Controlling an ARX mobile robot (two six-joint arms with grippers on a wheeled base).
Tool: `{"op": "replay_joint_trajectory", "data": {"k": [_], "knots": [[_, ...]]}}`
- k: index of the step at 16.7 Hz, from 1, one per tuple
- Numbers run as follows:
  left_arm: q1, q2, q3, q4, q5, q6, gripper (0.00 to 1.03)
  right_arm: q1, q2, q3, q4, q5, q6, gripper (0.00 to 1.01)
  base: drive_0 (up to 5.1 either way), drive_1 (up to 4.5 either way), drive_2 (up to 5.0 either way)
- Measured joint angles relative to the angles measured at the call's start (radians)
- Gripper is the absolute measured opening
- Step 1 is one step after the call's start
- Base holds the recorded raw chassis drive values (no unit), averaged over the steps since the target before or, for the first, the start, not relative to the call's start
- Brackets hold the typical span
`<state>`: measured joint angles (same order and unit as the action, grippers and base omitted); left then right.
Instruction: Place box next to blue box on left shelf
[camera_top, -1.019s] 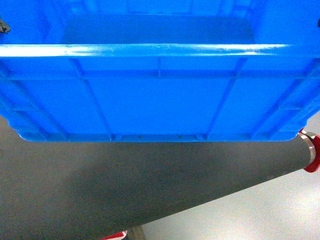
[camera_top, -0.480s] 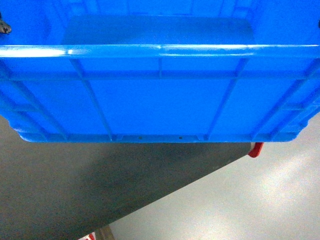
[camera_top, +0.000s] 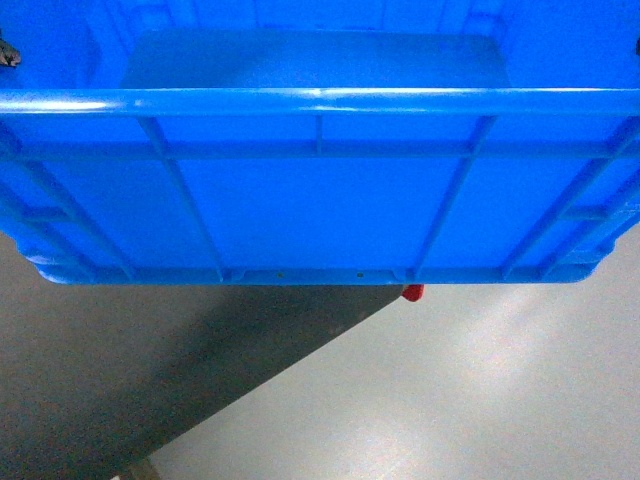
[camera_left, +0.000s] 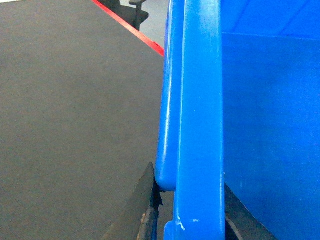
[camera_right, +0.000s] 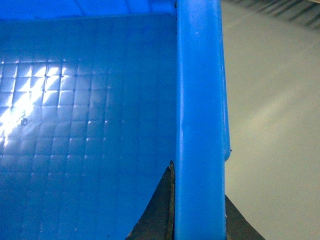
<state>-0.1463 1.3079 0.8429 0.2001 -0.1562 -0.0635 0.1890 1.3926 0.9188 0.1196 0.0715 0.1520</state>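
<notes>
Box (camera_top: 320, 200) hangs lifted between my arms, filling the head view above a dark mat (camera_top: 120, 370) and grey floor (camera_top: 480, 400). Each gripper clamps a side rim: left gripper (camera_left: 187, 220), right gripper (camera_right: 197, 210). No shelf or second blue box shows, so carrying and placing remain.

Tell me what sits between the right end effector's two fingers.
The box's rim, right wrist view: one finger inside the wall, the other outside.

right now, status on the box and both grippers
Left gripper clamped on box rim, right gripper clamped on opposite rim. Box carried, empty. Left shelf not in view.
</notes>
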Motion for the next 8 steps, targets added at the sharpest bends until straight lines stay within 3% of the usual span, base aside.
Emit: {"op": "replay_joint_trajectory", "data": {"k": [8], "knots": [[0.0, 0.0, 0.0, 0.002, 0.0, 0.0, 0.17, 0.0, 0.0, 0.0, 0.0, 0.0, 0.0, 0.08, -1.6, -1.65, -1.6]]}}
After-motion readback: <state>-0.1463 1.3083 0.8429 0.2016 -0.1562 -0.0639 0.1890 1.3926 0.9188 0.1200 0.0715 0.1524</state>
